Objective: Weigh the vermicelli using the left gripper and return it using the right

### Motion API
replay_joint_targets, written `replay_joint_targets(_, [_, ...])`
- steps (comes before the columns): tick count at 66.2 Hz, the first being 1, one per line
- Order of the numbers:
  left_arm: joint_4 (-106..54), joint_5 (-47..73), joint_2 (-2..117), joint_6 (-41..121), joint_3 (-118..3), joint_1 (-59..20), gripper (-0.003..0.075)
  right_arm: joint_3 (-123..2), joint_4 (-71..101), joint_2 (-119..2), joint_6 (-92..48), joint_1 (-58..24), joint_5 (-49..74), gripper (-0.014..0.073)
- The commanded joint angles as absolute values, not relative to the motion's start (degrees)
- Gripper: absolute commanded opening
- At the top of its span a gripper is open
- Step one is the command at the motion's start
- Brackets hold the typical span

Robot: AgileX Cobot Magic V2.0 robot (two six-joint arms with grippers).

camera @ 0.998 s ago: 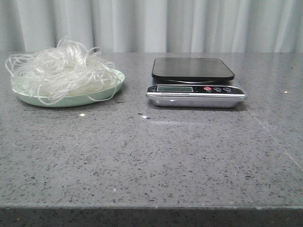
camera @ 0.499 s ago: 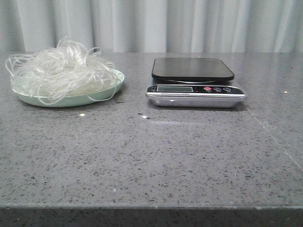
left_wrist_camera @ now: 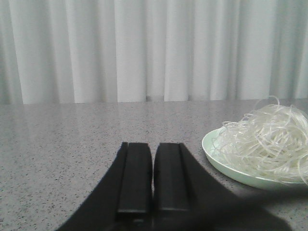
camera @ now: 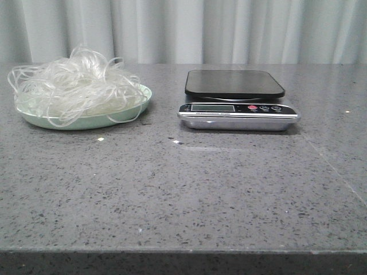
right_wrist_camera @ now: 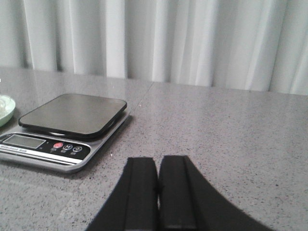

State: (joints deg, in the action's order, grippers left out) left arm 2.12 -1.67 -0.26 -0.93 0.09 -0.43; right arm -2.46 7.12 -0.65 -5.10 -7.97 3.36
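**Ana:** Between the two black fingers of the left claw (left_wrist_camera: 153, 183) nothing is sitting; they are pressing together, closed on air, and hanging low over the grey table (left_wrist_camera: 57, 144). The right claw (right_wrist_camera: 158, 192) is doing the same, fingers meeting with nothing between them.

**Ben:** And moving outward from them?

**Ana:** Near the left claw, off to one side, the noodles (left_wrist_camera: 267, 139) are lying heaped in the pale green plate (left_wrist_camera: 216, 154). Ahead of the right claw the kitchen scale (right_wrist_camera: 67, 127) is sitting with its dark platform bare.

**Ben:** So how far along are we looking?

**Ana:** Hard to judge. The noodles (camera: 74, 86) are resting on the plate (camera: 86, 121), a few loops trailing over the rim, and the scale (camera: 236, 103) is standing well apart from them with nothing on it. That is fitting both a pile waiting to be weighed and one already weighed and brought back (the plate would look alike either way). I am not saying which.

**Ben:** Is any view giving what the others are missing?

**Ana:** The front view is showing plate and scale side by side, so the gap between them is plain. The right wrist view is giving the scale's display and buttons closer up, though the reading is too small to tell. The left wrist view is showing the noodle strands most clearly.
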Motion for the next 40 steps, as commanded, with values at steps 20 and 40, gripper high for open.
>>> replay_joint_targets(20, [2.09,-5.95,-1.35,-1.67,0.56,-0.83,0.0127,1.14,8.66,1.57,-3.15,-7.59,-9.0,0.0166])
replay_joint_targets(40, [2.09,-5.95,-1.35,-1.67,0.56,-0.83,0.0127,1.14,8.66,1.57,-3.2,-4.78,-9.0,0.0166])
